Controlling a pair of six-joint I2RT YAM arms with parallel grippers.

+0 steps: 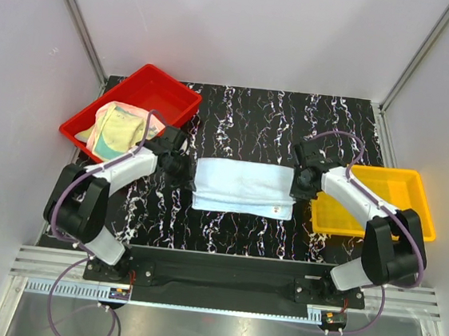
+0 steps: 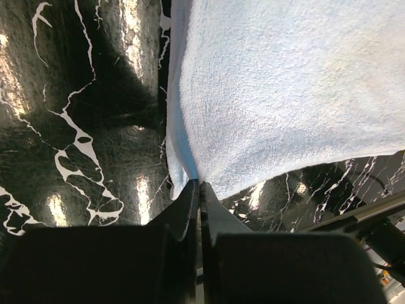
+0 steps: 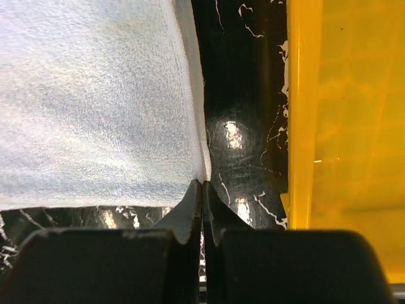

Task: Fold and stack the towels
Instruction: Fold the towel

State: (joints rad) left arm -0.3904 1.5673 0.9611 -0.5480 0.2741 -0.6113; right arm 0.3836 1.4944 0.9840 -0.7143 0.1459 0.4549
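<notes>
Pale blue towel (image 1: 243, 188), edges nipped in left pincer (image 2: 199, 190), right pincer (image 3: 202, 190)

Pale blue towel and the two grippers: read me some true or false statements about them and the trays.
1. The left gripper is shut on the left edge of the pale blue towel. True.
2. The right gripper hangs open above the towel. False: it is shut on the towel's right edge.
3. The pale blue towel lies on the black marbled table between the arms. True.
4. The other towels lie loose on the table. False: they lie in the red tray.
</notes>
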